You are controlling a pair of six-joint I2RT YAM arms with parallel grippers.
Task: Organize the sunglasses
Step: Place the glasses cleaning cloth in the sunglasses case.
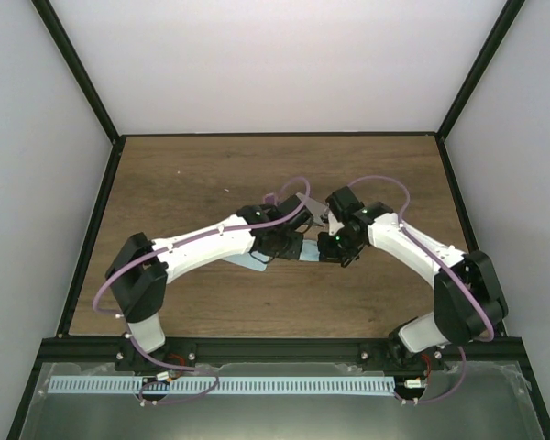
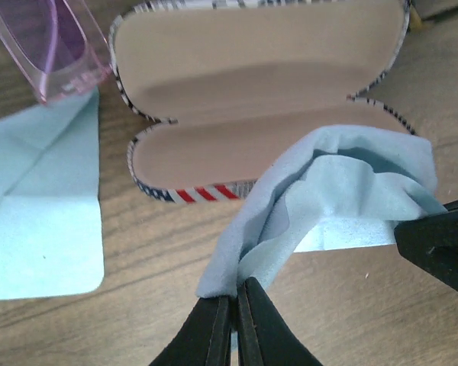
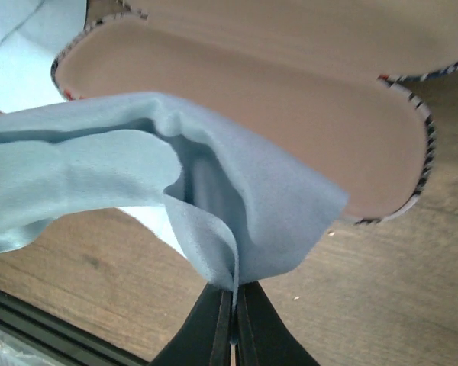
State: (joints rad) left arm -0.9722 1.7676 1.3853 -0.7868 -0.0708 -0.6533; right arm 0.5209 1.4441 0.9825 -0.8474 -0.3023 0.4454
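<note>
The left gripper [image 2: 237,324] is pinched tight on one corner of a light blue cleaning cloth [image 2: 343,191], and the right gripper [image 3: 234,324] is pinched tight on the opposite edge. The cloth hangs slack and rumpled between them, just above the wooden table [image 2: 137,305].

The step in hand looks like handling this cloth, either folding it or laying it into the open striped glasses case [image 2: 252,69] just behind it. One edge of the cloth already overlaps the case's near shell. The next move probably calls for both arms to carry the cloth together over the tan lining and lower it flat before letting go.

A second cloth [image 2: 38,213] lies flat to the left. Beyond it, beside the case's far-left rim, rest the sunglasses [image 2: 49,42], with a translucent pink frame and purple lenses. They are only partly in view, possibly touching the flat cloth's corner, and not yet in the case.
</note>
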